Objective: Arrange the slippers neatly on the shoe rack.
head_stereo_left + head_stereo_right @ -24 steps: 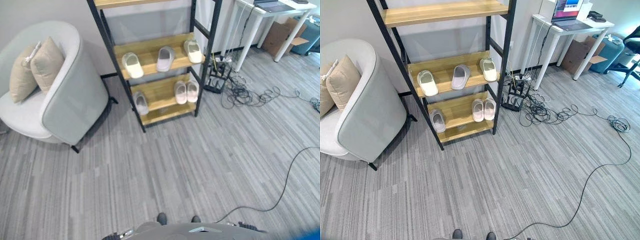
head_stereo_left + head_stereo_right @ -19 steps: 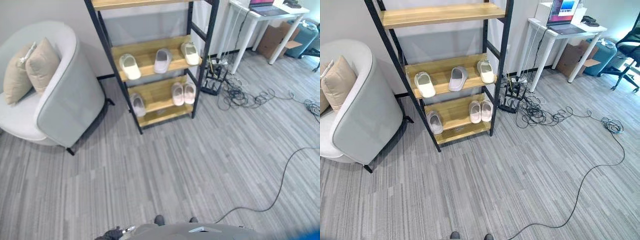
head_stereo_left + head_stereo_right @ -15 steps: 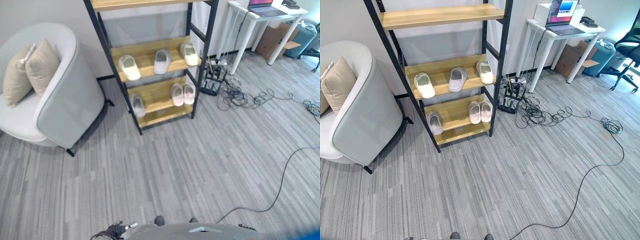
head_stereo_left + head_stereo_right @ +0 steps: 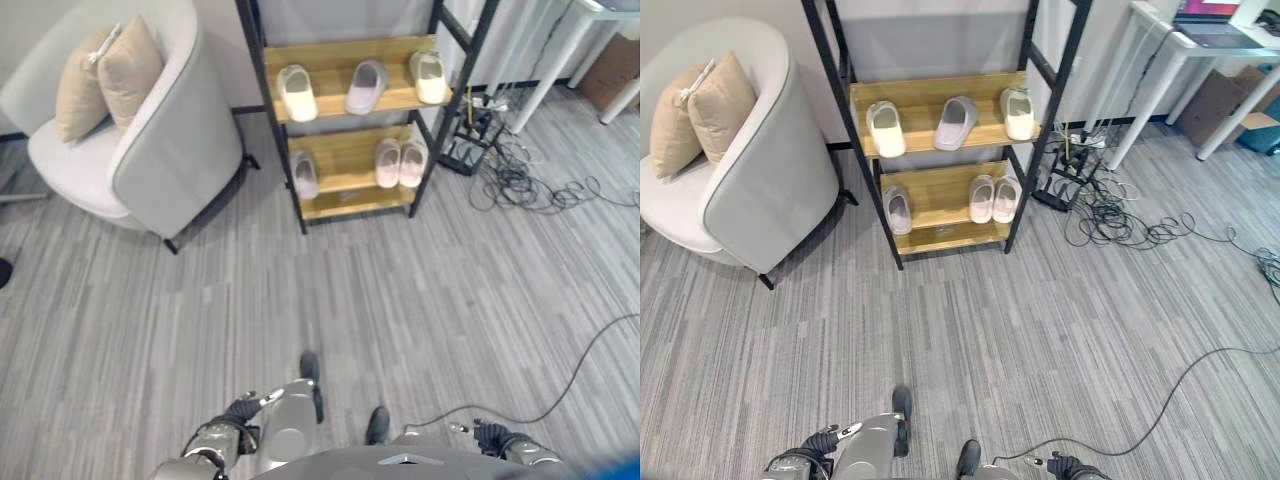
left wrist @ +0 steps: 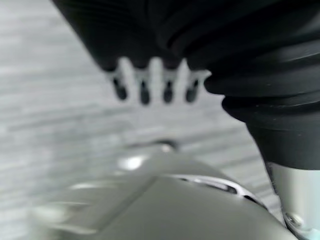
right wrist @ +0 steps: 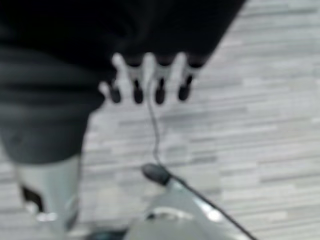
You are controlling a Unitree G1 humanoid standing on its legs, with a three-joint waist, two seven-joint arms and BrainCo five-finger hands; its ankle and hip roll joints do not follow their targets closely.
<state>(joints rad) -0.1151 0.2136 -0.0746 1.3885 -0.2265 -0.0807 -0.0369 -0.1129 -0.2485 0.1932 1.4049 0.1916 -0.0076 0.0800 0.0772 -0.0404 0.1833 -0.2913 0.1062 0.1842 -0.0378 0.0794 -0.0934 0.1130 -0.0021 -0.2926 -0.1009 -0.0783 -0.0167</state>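
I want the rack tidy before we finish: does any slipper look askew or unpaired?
Yes. On the upper shelf the grey slipper lies angled between a cream slipper and another, all spaced apart. Below, a lone grey slipper sits far from the neat pink pair.

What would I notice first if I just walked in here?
Probably the black-framed wooden shoe rack against the wall, with three pale slippers spread along its middle shelf and three more on the bottom one. Left of it stands a rounded grey armchair holding beige cushions.
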